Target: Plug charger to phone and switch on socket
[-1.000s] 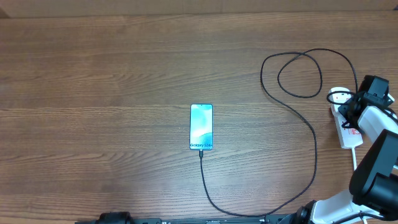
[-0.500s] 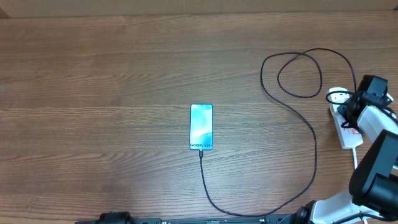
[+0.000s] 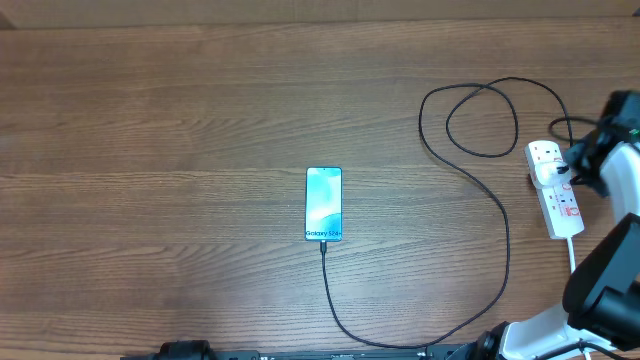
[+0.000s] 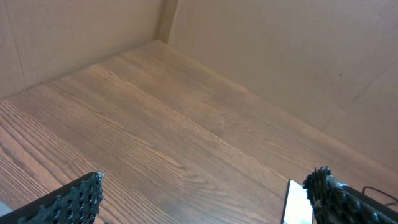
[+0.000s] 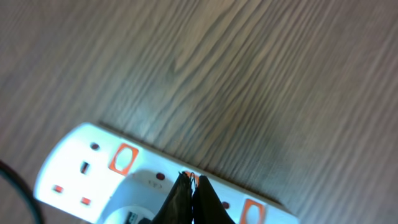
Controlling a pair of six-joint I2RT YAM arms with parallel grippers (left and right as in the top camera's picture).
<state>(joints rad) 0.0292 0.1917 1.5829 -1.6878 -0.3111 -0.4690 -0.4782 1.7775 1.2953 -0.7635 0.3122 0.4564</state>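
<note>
The phone (image 3: 323, 204) lies flat at the table's middle, screen lit cyan. The charger (image 3: 507, 250), a thin black cable, meets the phone's near short edge, curves right, and coils near the socket (image 3: 553, 195), a white power strip at the right edge. My right gripper (image 3: 574, 167) is shut and empty at the strip's far end. In the right wrist view its closed tips (image 5: 191, 178) rest over a red-marked switch on the socket (image 5: 87, 165). My left gripper (image 4: 202, 199) hangs open and empty above bare table, with the phone (image 4: 297, 202) beside its right finger.
Cardboard walls (image 4: 267, 56) stand along the table's far side. The socket's white cord (image 3: 572, 255) runs toward the near right corner. Two red rocker switches (image 5: 122, 158) flank my right fingertips.
My right arm has drawn back to the right, uncovering more of the socket's far end. Phone, cable and left gripper are unchanged.
</note>
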